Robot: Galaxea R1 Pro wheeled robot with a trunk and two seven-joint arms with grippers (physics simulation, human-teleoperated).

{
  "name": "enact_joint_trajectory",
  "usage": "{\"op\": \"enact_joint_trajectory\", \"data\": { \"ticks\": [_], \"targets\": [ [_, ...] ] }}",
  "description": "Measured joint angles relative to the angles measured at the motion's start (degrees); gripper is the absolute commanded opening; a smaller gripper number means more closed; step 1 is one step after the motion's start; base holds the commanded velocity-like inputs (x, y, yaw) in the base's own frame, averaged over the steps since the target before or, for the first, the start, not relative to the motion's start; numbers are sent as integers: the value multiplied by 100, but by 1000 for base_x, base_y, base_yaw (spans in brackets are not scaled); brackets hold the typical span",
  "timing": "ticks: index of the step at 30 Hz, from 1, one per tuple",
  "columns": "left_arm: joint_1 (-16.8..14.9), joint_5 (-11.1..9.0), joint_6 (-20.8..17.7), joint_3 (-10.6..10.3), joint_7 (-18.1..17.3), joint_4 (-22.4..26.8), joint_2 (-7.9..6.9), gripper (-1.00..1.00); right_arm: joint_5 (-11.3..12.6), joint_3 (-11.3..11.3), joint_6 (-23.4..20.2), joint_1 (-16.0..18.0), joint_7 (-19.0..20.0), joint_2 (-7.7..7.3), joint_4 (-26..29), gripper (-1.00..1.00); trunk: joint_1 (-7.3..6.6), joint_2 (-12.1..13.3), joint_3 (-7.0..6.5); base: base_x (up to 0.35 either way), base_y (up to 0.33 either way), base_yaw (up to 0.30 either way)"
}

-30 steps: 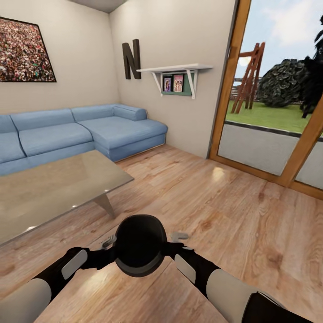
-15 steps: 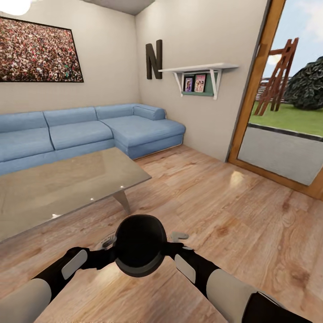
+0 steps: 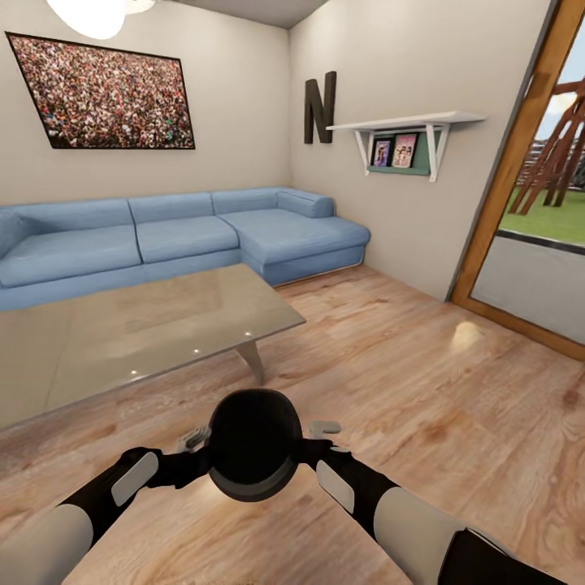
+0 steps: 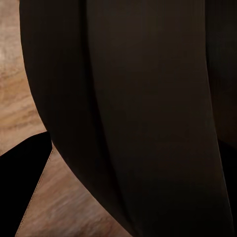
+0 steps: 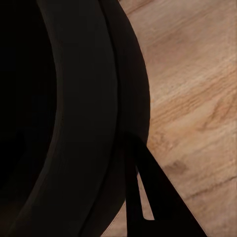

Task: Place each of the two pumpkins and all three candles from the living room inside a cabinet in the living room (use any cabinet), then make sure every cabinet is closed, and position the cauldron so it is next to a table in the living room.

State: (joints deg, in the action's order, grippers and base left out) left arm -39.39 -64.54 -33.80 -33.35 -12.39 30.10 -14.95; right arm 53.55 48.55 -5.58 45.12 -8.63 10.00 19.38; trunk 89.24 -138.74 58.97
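Presently: cauldron [image 3: 253, 443], black, held off the wooden floor [image 3: 422, 382] between both arms, near centre. Left gripper [image 3: 193, 443] and right gripper [image 3: 325, 429] at its sides; jaw state cannot be told. Table [image 3: 122, 337] far left, apart; blue sofa [image 3: 187, 236] beyond.

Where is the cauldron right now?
In the head view, the cauldron sits low and central between both arms, above the wooden floor, near the table.

I'm in a home living room: blue corner sofa [image 3: 187, 240] at eleven o'clock, glossy low table [image 3: 122, 337], framed picture [image 3: 110, 93], wall shelf [image 3: 406, 126] at one o'clock.
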Motion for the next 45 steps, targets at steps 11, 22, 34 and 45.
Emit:
{"op": "enact_joint_trajectory", "data": {
  "ticks": [11, 22, 34, 45],
  "targets": [
    [0, -2, -1, -1, 0, -2, 0, -100, 2, 0, 0, -2, -2, 0, 1, -100, 0, 0, 0, 0, 0, 269],
    [0, 0, 0, 1, 0, 1, 0, -100, -1, -1, 0, 0, -2, 0, 3, -100, 0, 0, 0, 0, 0, 269],
    [0, 4, 0, 2, 0, 4, -1, -100, -8, -7, 0, -1, -1, 0, 4, -100, 0, 0, 0, 0, 0, 269],
    [0, -1, -1, -1, 1, -1, 0, -100, -1, -1, 0, -2, 1, 0, 0, -100, 0, 0, 0, 0, 0, 221]
  ]
}}
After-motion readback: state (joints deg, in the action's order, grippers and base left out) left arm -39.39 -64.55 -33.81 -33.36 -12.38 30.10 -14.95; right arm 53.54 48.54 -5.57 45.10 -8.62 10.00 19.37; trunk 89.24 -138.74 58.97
